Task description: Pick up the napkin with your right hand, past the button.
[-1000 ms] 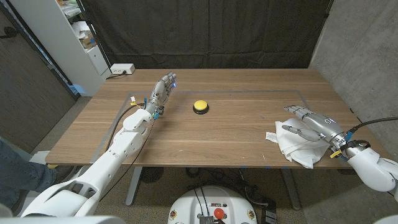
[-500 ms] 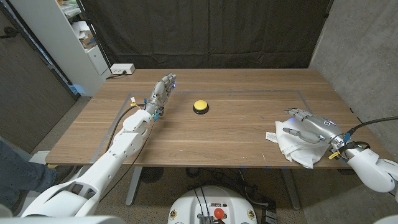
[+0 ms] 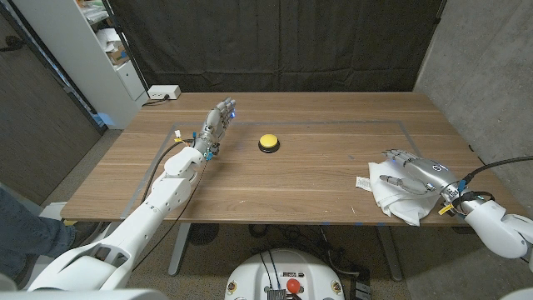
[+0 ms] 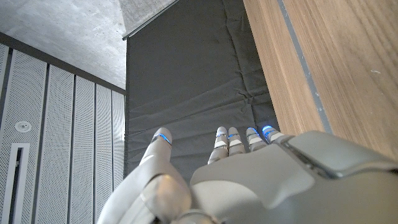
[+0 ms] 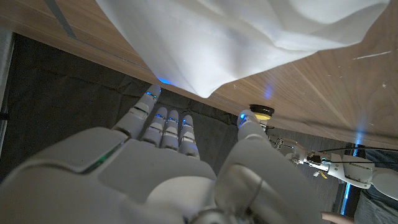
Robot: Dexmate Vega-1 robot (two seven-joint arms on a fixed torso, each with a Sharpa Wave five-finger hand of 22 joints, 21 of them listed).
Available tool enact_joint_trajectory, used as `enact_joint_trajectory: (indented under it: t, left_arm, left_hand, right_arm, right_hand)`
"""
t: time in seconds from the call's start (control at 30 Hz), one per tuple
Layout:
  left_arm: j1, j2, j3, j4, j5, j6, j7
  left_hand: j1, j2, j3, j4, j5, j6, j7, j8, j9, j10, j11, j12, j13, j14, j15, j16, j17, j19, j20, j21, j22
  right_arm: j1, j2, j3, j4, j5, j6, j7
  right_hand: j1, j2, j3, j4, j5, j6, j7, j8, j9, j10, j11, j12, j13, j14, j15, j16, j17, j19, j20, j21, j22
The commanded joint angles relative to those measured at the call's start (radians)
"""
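A crumpled white napkin [image 3: 390, 197] lies near the table's front right edge, well to the right of the yellow button [image 3: 268, 142]. My right hand [image 3: 414, 170] hangs over the napkin's right part, fingers spread and pointing toward the button, thumb apart; nothing is gripped. In the right wrist view the napkin [image 5: 249, 37] spreads just beyond the fingertips of the right hand [image 5: 161, 168], and the button [image 5: 264, 112] sits small behind the thumb. My left hand [image 3: 218, 122] stays left of the button with straight fingers, holding nothing; the left wrist view shows this left hand [image 4: 249, 174] beside the table [image 4: 336, 68].
A white box [image 3: 164, 92] sits at the table's back left corner, with a shelf unit [image 3: 100, 42] behind it. Grey tape lines [image 3: 333, 122] mark a rectangle on the wood. A concrete wall [image 3: 483, 67] stands to the right. A person's leg [image 3: 21, 225] shows at the lower left.
My right hand has sunk a little lower over the napkin and shifted slightly toward the front edge. The left hand, button and napkin have stayed put.
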Motion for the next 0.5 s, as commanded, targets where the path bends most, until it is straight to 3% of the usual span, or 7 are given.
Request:
enact_joint_trajectory:
  t: [0.03,0.5]
  left_arm:
    - [-0.021,-0.008,0.006,0.03,-0.001,0.011,-0.017]
    - [-0.045,-0.024,0.007,0.075,0.002,0.006,-0.036]
  left_hand:
    - [0.016,0.0,-0.003,-0.003,0.0,0.002,0.007,-0.002,0.003,0.001,0.001,-0.003,0.004,-0.01,0.004,-0.002,0.002,-0.013,0.001,-0.003,0.002]
    - [0.016,0.001,-0.005,-0.003,0.001,0.003,0.006,-0.002,0.003,0.002,-0.001,-0.004,0.004,-0.012,0.006,-0.002,0.002,-0.016,0.005,-0.003,0.002]
  right_arm:
    - [0.012,-0.036,-0.038,0.02,0.033,-0.038,0.018]
    - [0.017,-0.073,-0.077,0.031,0.076,-0.082,0.031]
  right_hand:
    - [0.011,0.003,0.002,-0.005,0.007,0.001,0.001,0.003,0.001,-0.002,0.003,-0.004,0.003,0.001,0.003,-0.005,0.002,0.001,0.003,-0.004,0.005]
    - [0.021,0.004,0.005,-0.009,0.006,-0.004,-0.001,0.002,0.001,-0.002,0.003,-0.007,0.003,0.001,0.004,-0.006,0.0,0.001,0.005,-0.006,0.005]
